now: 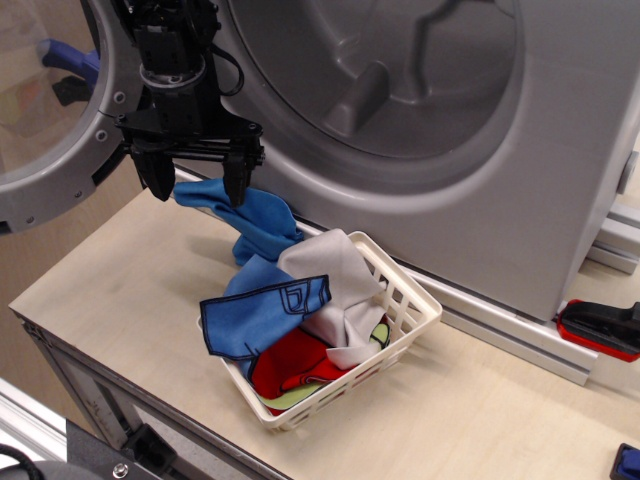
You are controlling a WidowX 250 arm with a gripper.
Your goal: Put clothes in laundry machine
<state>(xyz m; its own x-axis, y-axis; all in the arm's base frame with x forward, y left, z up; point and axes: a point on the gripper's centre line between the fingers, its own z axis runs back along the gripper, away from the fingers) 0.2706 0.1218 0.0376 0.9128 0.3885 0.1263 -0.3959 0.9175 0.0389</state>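
My gripper (196,185) hangs in front of the grey laundry machine (560,150), left of its round opening, with the ribbed drum (400,70) behind. Its black fingers (237,182) stand wide apart. A plain blue cloth (255,222) lies just below and between the fingers, trailing toward the white lattice basket (412,300). I see no grip on it. In the basket lie a blue garment with black outline (262,318), a white-grey one (335,290), a red one (295,362) and a lime-green one (290,398).
The washer's round glass door (50,110) stands open at the far left. A red and black tool (600,328) lies at the right by the washer's base. A small blue object (628,462) is at the bottom right corner. The wooden table's front edge (150,400) runs at the lower left.
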